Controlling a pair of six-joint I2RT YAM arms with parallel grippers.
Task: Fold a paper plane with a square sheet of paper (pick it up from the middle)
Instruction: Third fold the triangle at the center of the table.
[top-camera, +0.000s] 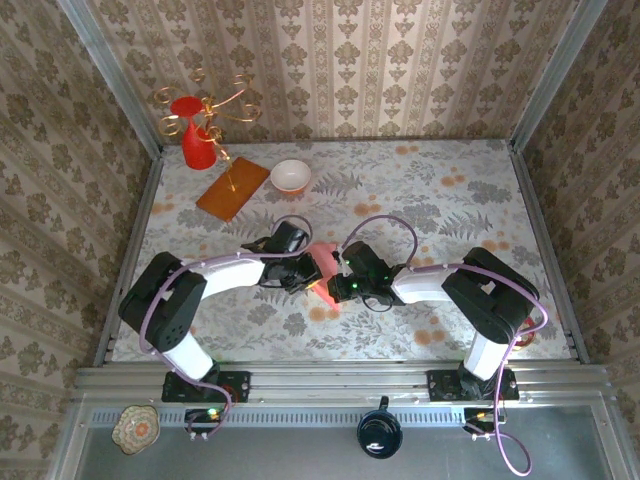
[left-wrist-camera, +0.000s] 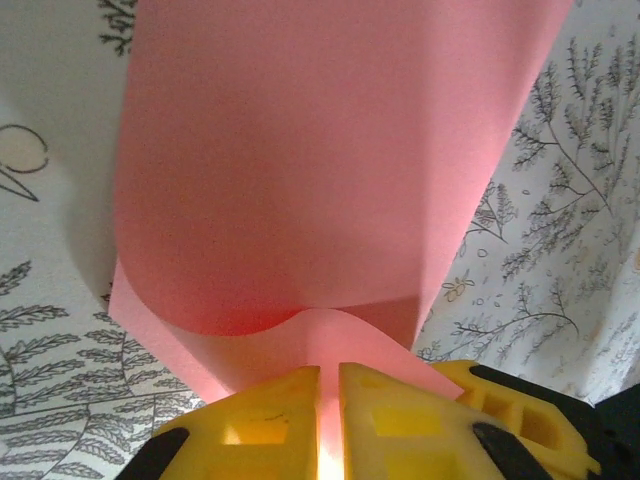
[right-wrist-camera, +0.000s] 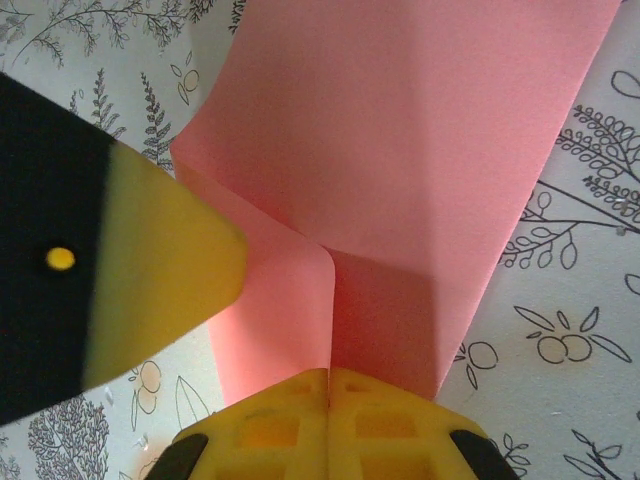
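Observation:
The square sheet of paper (top-camera: 322, 258), pink, is lifted off the table's middle and bent over on itself in a loose fold. My left gripper (top-camera: 300, 272) is slightly open around one edge of it; in the left wrist view the paper (left-wrist-camera: 300, 180) runs into the thin slit of that gripper (left-wrist-camera: 329, 372). My right gripper (top-camera: 342, 286) is shut on the opposite side; in the right wrist view the sheet (right-wrist-camera: 400, 150) creases right where that gripper (right-wrist-camera: 328, 375) pinches it. A left finger (right-wrist-camera: 150, 270) shows beside it. The paper plane is out of view.
At the back left stand a red vase (top-camera: 197, 140), an orange-brown wooden board (top-camera: 233, 188) and a white bowl (top-camera: 291, 176). Patterned walls close three sides. A black mug (top-camera: 379, 432) and a small dish (top-camera: 135, 428) sit on the near rail.

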